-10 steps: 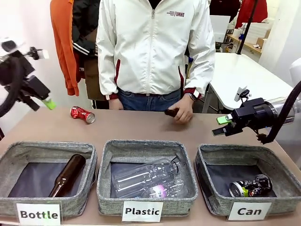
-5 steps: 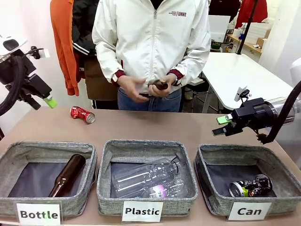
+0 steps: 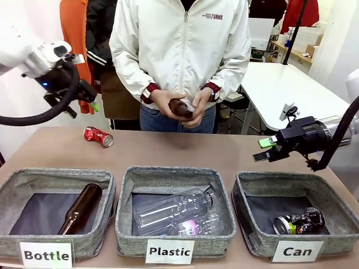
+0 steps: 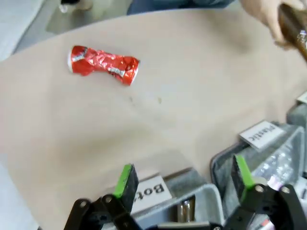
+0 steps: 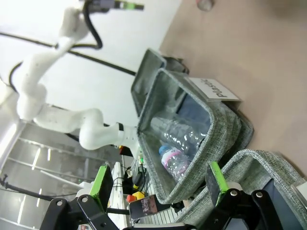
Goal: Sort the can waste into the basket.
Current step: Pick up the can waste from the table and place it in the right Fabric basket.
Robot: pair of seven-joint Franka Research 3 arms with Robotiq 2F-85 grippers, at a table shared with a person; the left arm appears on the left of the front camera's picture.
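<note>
While the dark can lies on its side on the dark floor of the basket labelled "Can", close to that basket's front wall, the crushed red can is seen on the bare table, well apart from the basket, far off to its left and beyond its far rim. Between that can and the basket, the Plastic basket and the Bottle basket are lined up to the basket's left.

The right gripper is held just above the basket's far left corner, its green-padded fingers spread apart with nothing between them. The left gripper is raised high over the table, far to the left of the basket; its jaws are likewise released and empty, and in the left wrist view the crushed red can is seen lying beyond them, untouched.

A brown bottle is held in the person's hands, beyond the table's far edge, to the left of the basket.
</note>
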